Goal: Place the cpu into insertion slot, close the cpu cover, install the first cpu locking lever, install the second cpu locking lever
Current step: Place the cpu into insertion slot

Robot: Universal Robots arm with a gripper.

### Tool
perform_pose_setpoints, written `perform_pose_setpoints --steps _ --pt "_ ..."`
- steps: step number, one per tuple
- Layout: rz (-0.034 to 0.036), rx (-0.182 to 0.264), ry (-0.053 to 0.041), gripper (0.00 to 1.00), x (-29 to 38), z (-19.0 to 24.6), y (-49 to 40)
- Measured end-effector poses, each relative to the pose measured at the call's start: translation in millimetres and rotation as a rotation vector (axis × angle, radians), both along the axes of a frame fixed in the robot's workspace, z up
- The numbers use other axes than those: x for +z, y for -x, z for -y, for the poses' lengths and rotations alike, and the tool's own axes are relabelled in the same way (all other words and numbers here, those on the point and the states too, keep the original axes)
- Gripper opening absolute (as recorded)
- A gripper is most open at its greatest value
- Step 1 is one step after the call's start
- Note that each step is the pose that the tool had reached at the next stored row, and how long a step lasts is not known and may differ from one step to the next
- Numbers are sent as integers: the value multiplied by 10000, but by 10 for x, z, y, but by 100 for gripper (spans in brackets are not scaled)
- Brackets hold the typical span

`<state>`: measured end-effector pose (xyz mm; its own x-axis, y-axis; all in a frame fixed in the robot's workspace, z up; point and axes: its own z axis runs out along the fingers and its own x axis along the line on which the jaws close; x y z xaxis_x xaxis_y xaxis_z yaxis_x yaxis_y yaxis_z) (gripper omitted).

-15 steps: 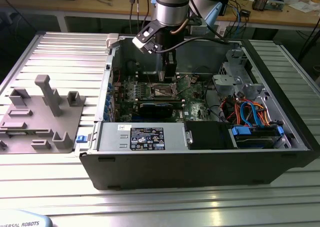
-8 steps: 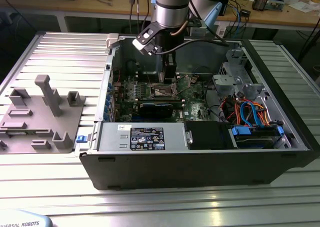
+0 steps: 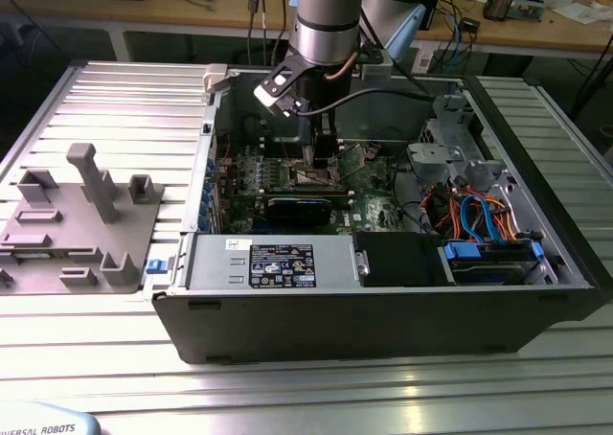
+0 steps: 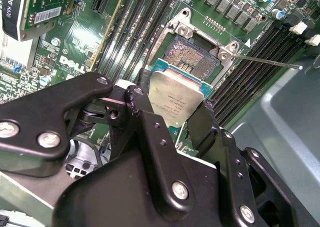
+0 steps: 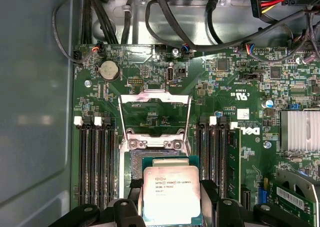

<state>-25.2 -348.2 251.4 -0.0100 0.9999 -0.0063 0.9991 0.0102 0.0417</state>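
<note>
In the second wrist view the black two-fingered gripper (image 4: 172, 107) pinches the small flat square cpu with a dull silver-grey metal top (image 4: 176, 101) by two opposite edges. It holds the cpu over the near part of the square insertion slot with a dark centre and silvery rim (image 4: 194, 61); whether they touch cannot be told. Beyond, in the first wrist view, the thin silvery cpu cover frame (image 5: 155, 98) stands raised open above the green circuit board (image 5: 210, 82), and in the exterior view the grey robot arm (image 3: 326, 23) reaches down at the upper middle of the frame into the open dark grey computer case (image 3: 383, 320).
</note>
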Motion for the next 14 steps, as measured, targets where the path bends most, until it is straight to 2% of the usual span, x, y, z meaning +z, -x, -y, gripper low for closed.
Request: perform_pose_setpoints --steps 10,12,14 --pt "1 -19 0 54 -18 0 0" --pt "1 -36 -2 54 -34 -29 0" --pt "0 -38 0 54 -40 -31 0"
